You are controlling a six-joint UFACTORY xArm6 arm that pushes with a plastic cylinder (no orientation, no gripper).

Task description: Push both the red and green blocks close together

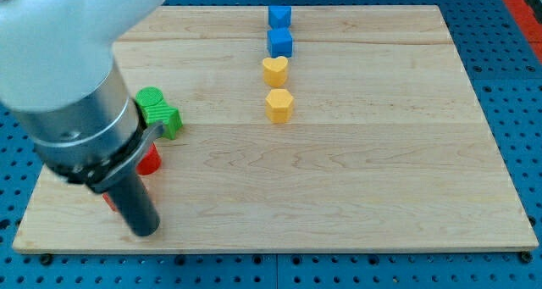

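My dark rod comes down from the large arm housing at the view's left, and my tip [144, 230] rests near the board's bottom-left corner. A green round block [151, 97] and a second green block [168, 119] touch each other just above and right of the arm. A red block [151, 160] lies right below them, partly hidden behind the arm. A sliver of another red block [108, 201] shows just left of the rod. My tip is below the red block and close to the red sliver.
The wooden board [356, 196] lies on a blue perforated table. At the view's top centre, a blue triangular block, a blue cube, a yellow heart [274, 70] and a yellow hexagon [279, 105] form a column.
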